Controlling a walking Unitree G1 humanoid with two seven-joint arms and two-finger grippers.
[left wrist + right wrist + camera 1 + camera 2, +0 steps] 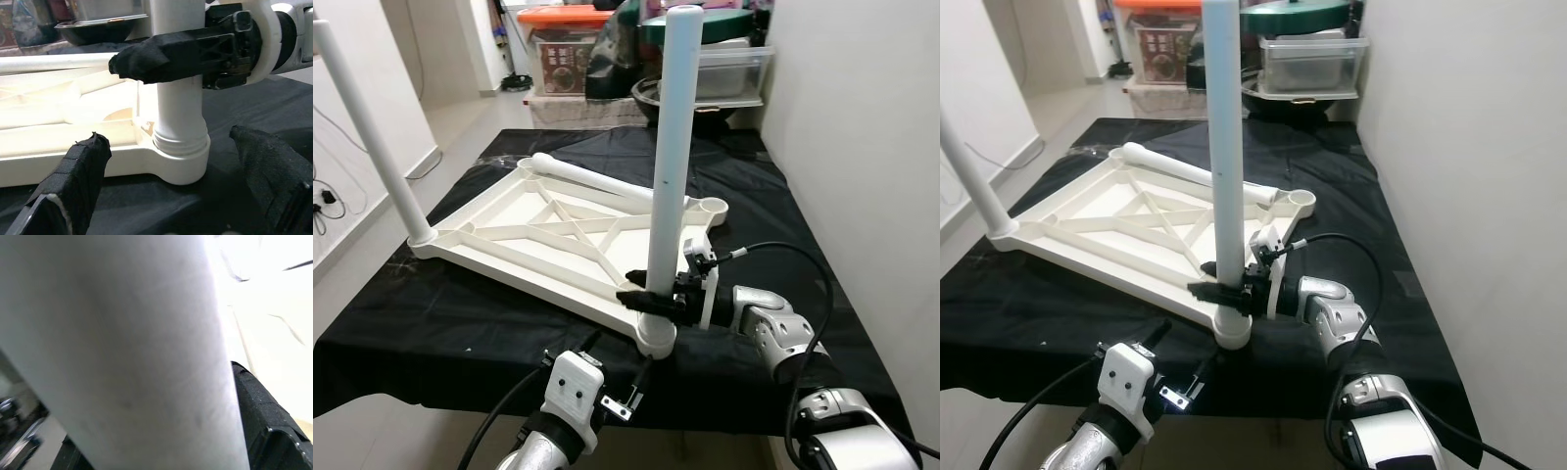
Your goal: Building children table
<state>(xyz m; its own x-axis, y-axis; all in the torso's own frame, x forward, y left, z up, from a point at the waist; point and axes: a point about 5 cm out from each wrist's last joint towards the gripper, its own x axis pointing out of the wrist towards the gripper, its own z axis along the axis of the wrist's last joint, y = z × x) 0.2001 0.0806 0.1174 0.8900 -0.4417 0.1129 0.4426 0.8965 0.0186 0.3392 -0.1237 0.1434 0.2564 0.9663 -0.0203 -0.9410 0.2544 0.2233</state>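
Note:
A white plastic children's tabletop (524,230) lies upside down on a black-covered table (431,323). A white leg (671,147) stands upright in its near corner socket (656,336). My right gripper (648,297) is shut on this leg just above the socket. Another leg (367,127) stands in the left corner, and a third leg (592,179) lies loose across the tabletop's far side. My left gripper (176,191) is open, low at the table's front edge, facing the socket (181,156) without touching it.
A wall runs close along the table's right side. Storage boxes (566,49), a dark bowl (651,98) and clear bins (729,69) crowd the floor beyond the far edge. An empty corner socket (710,208) sits at the far right of the tabletop.

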